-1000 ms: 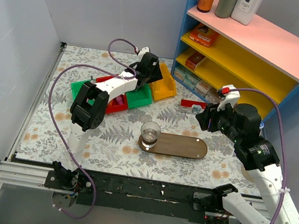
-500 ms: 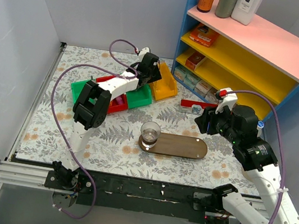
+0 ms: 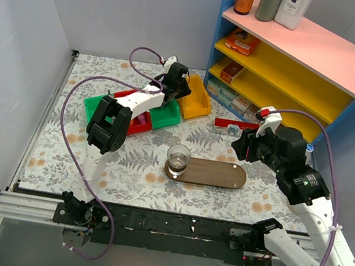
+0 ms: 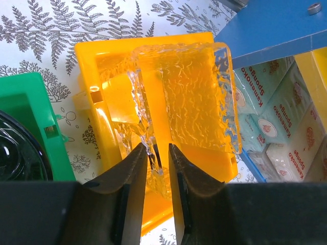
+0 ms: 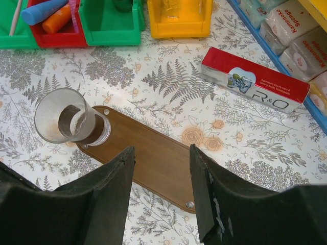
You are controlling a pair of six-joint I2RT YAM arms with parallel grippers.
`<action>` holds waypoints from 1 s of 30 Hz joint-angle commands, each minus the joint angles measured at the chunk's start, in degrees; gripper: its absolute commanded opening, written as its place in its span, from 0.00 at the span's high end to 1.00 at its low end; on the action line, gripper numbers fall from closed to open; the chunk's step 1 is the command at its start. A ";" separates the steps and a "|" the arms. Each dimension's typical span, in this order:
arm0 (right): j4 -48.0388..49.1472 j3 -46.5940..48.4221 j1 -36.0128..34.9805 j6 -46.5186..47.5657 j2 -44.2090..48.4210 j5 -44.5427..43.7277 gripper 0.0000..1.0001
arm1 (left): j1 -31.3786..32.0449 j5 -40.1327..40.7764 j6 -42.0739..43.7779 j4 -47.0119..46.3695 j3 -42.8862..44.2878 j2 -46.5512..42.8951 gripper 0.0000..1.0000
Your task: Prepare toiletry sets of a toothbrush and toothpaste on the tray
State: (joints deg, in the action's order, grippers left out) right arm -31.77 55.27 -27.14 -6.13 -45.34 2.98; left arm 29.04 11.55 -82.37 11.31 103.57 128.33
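My left gripper [image 4: 157,148] hangs over the yellow bin [image 4: 92,76], which holds clear crinkled packets [image 4: 199,97]. Its jaws stand narrow around one packet's edge, and a slim gap shows on the right side. What the packets hold cannot be made out, and no toothbrush shows plainly. The toothpaste lies in the red bin [image 5: 51,38]: a blue tube [image 5: 43,10] beside an orange one [image 5: 73,13]. My right gripper [image 5: 161,149] is open and empty above the brown oval tray [image 5: 158,158]. A clear cup [image 5: 61,120] stands on the tray's left end.
A red and white carton [image 5: 255,80] lies on the table behind the tray. Green bins [image 3: 164,116] flank the red bin [image 3: 139,126]. The blue and yellow shelf [image 3: 296,64] with sponge packs rises at the back right, close to the yellow bin [image 3: 199,103].
The left jaws have closed in steadily around the clear packet's edge. The right arm has drifted only slightly, with its jaws unchanged.
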 commanded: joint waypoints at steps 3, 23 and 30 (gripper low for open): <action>0.74 -0.25 -0.11 -0.64 1.31 -0.08 0.46 | -0.12 0.66 0.19 -0.15 -1.44 -5.37 0.84; -0.05 -1.47 -0.11 -0.81 2.45 -0.87 0.46 | -0.12 0.93 0.37 -3.84 -2.50 -9.42 1.00; -0.22 -1.48 -0.11 -0.72 2.80 -1.22 0.46 | -0.12 0.40 1.16 -4.46 -3.20 -11.17 1.00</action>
State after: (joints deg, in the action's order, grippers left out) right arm -33.01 53.95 -27.14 -6.31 -43.44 2.66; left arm 29.04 11.60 -81.80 9.93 100.73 123.87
